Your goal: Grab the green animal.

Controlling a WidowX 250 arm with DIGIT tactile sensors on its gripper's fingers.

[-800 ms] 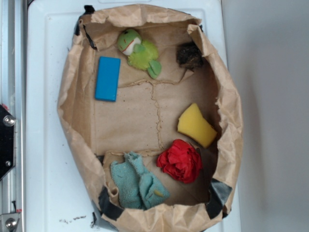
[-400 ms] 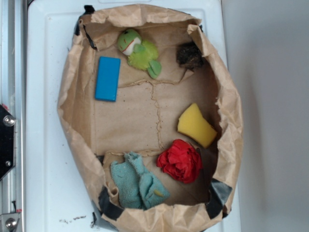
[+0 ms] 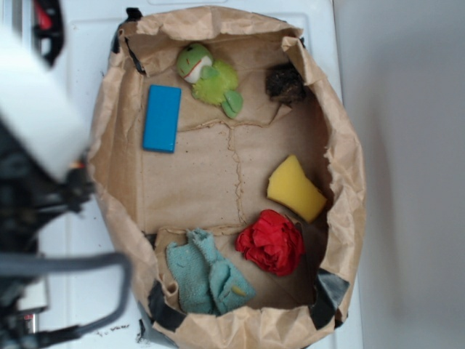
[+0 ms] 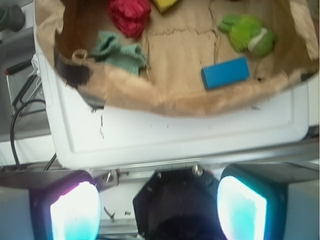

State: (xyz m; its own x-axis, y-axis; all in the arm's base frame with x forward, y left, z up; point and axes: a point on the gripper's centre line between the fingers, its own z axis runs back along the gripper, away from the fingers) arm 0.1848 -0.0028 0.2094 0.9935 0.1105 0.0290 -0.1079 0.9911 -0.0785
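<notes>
Gripper (image 4: pixel 159 200): its 2 pale, glowing finger pads (image 4: pixel 75 212) stand wide apart at the bottom of the wrist view, with nothing between them; they hang outside the bag, over the white tray's edge.
Arm (image 3: pixel 36 182): a blurred white-and-black shape at the left edge of the exterior view, beside the bag and clear of everything in it.
White tray (image 4: pixel 200 142): the bag sits on it.
Paper bag (image 3: pixel 341 182): brown, crumpled, rolled-down walls, open at the top, patched with black tape at the corners.
Green animal (image 3: pixel 209 78): a lime-green plush frog lying on the bag floor near the far wall in the exterior view, untouched and well apart from the gripper.
Blue block (image 3: pixel 162 118): flat rectangle just beside the frog.
Dark fuzzy lump (image 3: pixel 284 84): in the corner across from the frog; I cannot tell what it is.
Yellow sponge (image 3: pixel 295 189): wedge near the bag's right wall.
Red cloth bundle (image 3: pixel 272 241): just below the sponge.
Teal terry cloth (image 3: pixel 205 273): crumpled beside the red bundle.
</notes>
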